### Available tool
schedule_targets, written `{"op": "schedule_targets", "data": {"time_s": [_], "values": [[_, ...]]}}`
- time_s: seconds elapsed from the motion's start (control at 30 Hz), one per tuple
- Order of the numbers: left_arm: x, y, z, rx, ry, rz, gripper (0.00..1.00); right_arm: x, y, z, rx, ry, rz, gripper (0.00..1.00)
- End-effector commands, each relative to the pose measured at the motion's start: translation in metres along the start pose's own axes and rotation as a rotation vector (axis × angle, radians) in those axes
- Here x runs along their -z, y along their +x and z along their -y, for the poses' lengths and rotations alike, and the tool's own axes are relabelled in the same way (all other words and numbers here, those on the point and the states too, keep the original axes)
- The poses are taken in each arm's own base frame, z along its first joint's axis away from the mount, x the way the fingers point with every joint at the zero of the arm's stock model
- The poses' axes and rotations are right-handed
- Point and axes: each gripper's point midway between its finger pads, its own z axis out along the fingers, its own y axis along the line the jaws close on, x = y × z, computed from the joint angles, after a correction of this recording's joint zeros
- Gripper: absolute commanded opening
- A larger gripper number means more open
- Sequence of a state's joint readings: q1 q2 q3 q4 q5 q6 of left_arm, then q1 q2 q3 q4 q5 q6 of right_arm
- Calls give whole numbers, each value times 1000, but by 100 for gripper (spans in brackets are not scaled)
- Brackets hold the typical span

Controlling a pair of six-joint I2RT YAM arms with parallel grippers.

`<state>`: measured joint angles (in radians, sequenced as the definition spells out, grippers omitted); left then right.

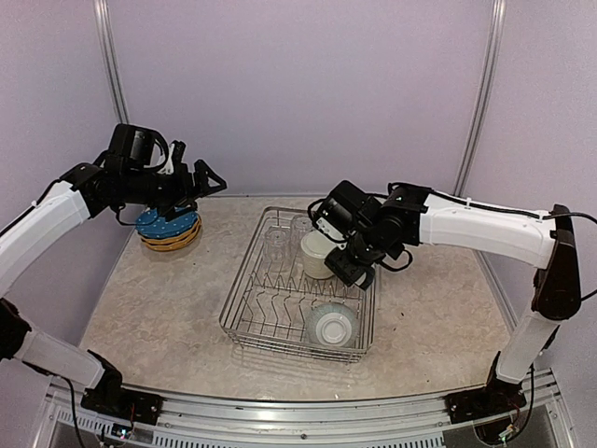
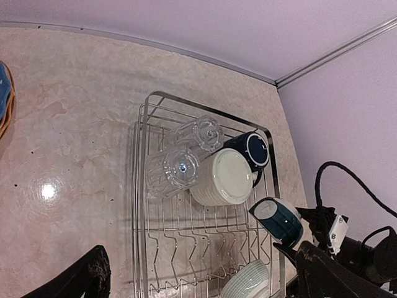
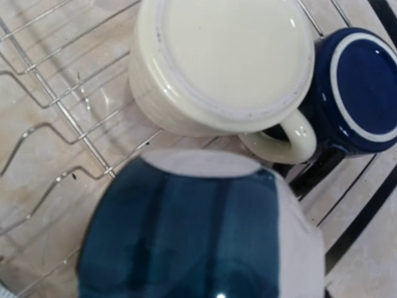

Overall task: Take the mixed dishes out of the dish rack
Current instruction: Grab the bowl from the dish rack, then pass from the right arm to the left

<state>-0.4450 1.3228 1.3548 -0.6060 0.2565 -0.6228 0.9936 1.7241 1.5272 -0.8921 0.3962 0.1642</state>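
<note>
The silver wire dish rack (image 1: 244, 308) stands mid-table. Upside down in its far part are a cream mug (image 1: 315, 254), a dark navy mug (image 2: 254, 149) and two clear tumblers (image 1: 278, 245). A pale striped bowl (image 1: 333, 325) sits in the near right corner. My right gripper (image 1: 353, 269) is shut on a small teal-and-white bowl (image 2: 279, 220), held above the rack's right side; this bowl (image 3: 192, 230) hides the fingers in the right wrist view. My left gripper (image 1: 191, 177) hangs open and empty above the stacked blue and yellow plates (image 1: 168, 229) at the far left.
The plate stack sits near the back left wall. Lilac walls close off the table's back and sides. The rack's upright tines (image 2: 205, 248) stand bare in its near left part. A black cable (image 2: 329, 180) loops off the right arm.
</note>
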Motion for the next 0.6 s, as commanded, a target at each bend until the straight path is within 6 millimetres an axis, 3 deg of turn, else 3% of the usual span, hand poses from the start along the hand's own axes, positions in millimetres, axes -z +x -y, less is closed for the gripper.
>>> {"op": "schedule_targets", "data": {"time_s": [0.0,0.3,0.57], "values": [[4,11,-6,17,-5,-1,99,40,-53,-15,-122,-134,200,24],[-2,24,11,79,117,-64,99,47,-81,-17,-331,-295,296,21],[-19,36,18,91,162,-132,99,46,-88,-12,-366,-294,320,21]]}}
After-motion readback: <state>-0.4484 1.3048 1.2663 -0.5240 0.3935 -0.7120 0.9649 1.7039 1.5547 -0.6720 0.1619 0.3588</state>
